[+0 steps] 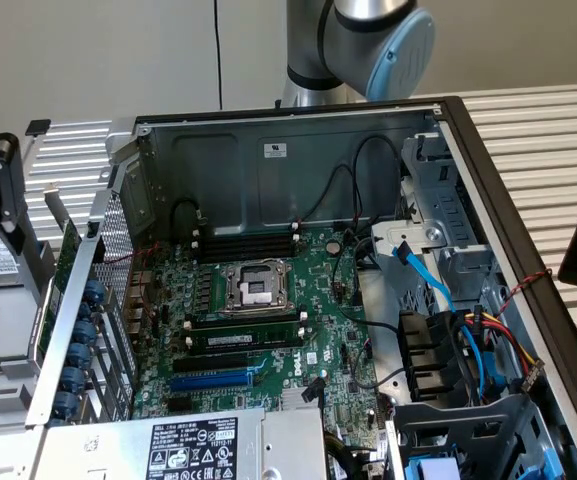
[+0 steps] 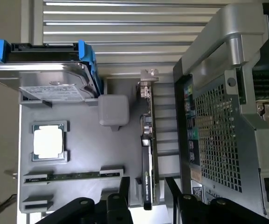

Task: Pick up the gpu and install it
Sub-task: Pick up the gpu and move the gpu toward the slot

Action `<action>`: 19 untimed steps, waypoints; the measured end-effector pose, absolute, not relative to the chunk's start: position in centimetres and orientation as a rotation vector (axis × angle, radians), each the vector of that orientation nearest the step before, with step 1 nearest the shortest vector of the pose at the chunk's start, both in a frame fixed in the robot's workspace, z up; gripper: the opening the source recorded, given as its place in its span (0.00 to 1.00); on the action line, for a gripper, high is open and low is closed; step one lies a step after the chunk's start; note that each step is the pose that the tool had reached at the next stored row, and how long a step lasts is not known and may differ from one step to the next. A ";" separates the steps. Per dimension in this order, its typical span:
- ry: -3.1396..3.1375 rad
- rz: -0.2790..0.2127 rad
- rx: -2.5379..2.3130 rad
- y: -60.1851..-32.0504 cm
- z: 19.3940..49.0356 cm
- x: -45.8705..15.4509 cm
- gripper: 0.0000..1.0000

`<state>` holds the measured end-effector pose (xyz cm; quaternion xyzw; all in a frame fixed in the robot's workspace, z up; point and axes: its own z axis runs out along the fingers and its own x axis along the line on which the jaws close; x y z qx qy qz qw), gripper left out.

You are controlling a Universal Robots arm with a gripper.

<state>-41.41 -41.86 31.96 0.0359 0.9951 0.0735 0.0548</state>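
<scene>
1. End effector state: I read the end effector as spread. Its two black fingers stand one on each side of the near end of the gpu. A gap shows between each finger and the card, so nothing is pinched.
2. Position of the gpu: it stands on edge in a slot of the grey parts tray, outside the computer case and just beside its perforated rear panel. The silver bracket is at the end away from the fingers.
3. Other tray contents: a processor, a memory stick, and a hard drive in blue rails.
4. Exterior view: the computer case lies open with the motherboard exposed.
</scene>
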 end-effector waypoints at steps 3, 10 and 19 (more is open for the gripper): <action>3.020 0.224 0.130 -41.8 31.5 -41.4 0.43; 2.999 0.223 0.199 -41.8 31.0 -41.4 0.43; 2.994 0.240 0.236 -41.8 29.5 -41.4 0.45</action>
